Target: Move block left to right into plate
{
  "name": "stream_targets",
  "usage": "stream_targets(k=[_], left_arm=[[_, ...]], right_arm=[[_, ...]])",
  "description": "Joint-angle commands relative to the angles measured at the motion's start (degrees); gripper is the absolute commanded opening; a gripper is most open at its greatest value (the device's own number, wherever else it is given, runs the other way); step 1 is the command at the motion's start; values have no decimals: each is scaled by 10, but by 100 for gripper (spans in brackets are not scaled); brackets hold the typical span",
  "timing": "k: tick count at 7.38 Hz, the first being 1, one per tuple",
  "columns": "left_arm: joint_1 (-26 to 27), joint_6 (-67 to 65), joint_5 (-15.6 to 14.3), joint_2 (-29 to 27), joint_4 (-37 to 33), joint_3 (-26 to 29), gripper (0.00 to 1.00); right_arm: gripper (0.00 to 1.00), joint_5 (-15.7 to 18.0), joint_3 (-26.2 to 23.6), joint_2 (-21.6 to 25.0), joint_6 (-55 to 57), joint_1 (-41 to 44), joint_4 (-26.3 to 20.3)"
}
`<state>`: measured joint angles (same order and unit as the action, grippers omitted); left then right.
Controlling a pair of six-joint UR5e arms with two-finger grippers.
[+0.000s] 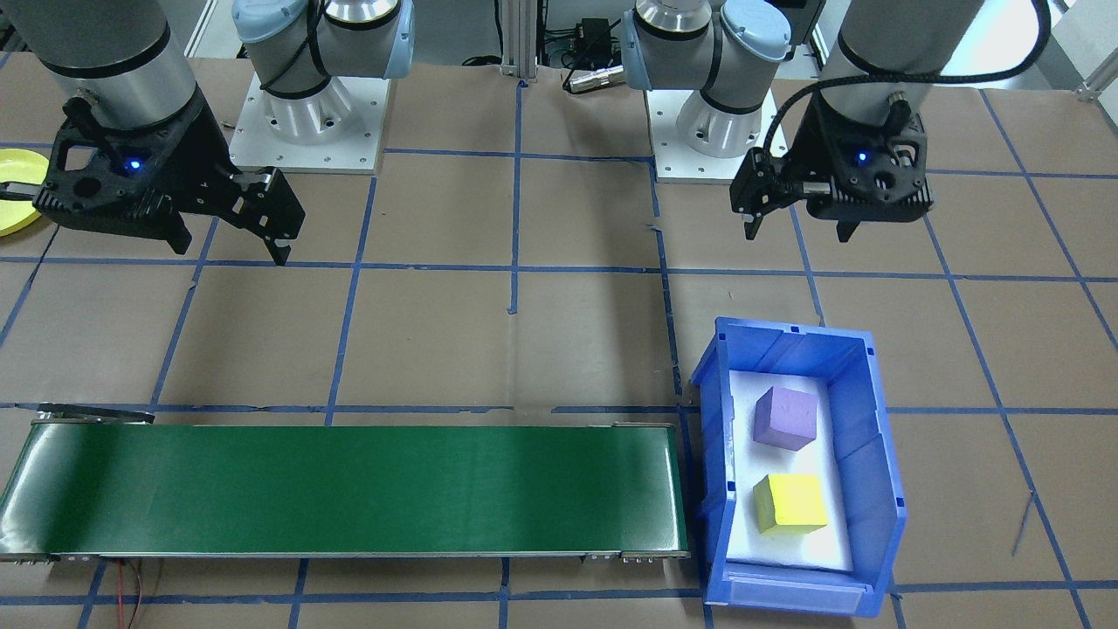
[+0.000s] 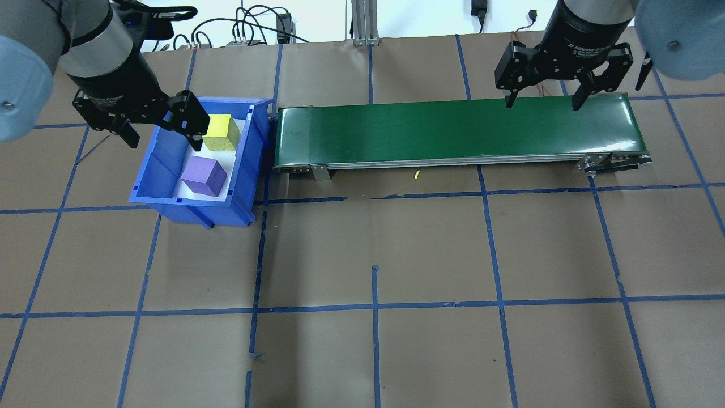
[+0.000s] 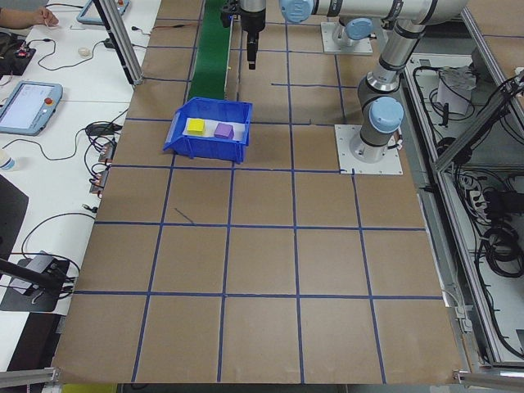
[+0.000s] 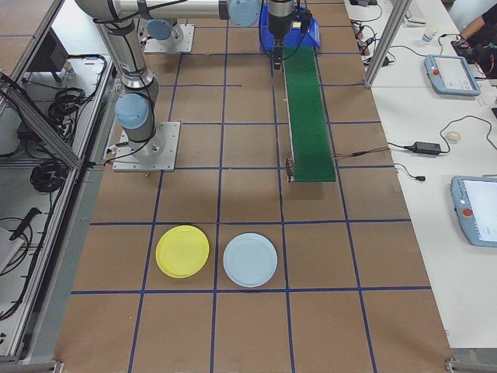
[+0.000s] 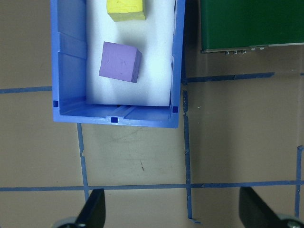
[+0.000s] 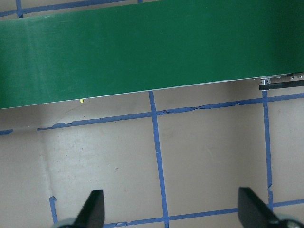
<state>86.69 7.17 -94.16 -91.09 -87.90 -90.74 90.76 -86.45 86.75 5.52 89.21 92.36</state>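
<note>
Both blocks sit in the blue bin (image 2: 170, 187) at the robot's left end of the table: the purple block (image 2: 204, 175) on the white foam lining nearer the robot, and the yellow block (image 2: 221, 132) just beyond it, farther from the robot; the two lie near each other but apart. The left gripper (image 2: 164, 133) hangs on the robot's side of the bin with its fingers spread wide and nothing between them; in the left wrist view the fingertips (image 5: 95, 209) frame bare brown table just outside the bin's near wall, so the purple block (image 5: 120, 61) lies forward of the fingers, away from the robot, with the yellow block (image 5: 125, 9) farther on in the same direction. Both blocks are cubes, so no long axis constrains the grasp, though the purple one is turned slightly against the bin walls. The right gripper (image 2: 546, 96) hovers wide and empty over bare table on the robot's side of the green conveyor belt (image 2: 453, 133), well apart from the bin. The left arm is plainly the nearer one for the pick. The yellow plate (image 4: 182, 251) lies at the robot's right end of the table beside a pale blue plate (image 4: 250, 259), well beyond the belt's end.
</note>
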Motion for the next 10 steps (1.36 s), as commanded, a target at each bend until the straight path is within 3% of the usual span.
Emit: stream_targets(k=[1,4,7,10], left_arm=[[-23,22,-1,-78,94,0,100],[-48,65,1,-136,125,-1,100],[-56,69,1,-196,249,-46,100],[-56,71,25,-217,266,-78,100]], right_arm=[[100,0,0,0,-1,0,-2],[100,0,0,0,-3,0,-2],[100,1,-1,4,-6,0,-3],[100,1,-2,4,-6,0,-4]])
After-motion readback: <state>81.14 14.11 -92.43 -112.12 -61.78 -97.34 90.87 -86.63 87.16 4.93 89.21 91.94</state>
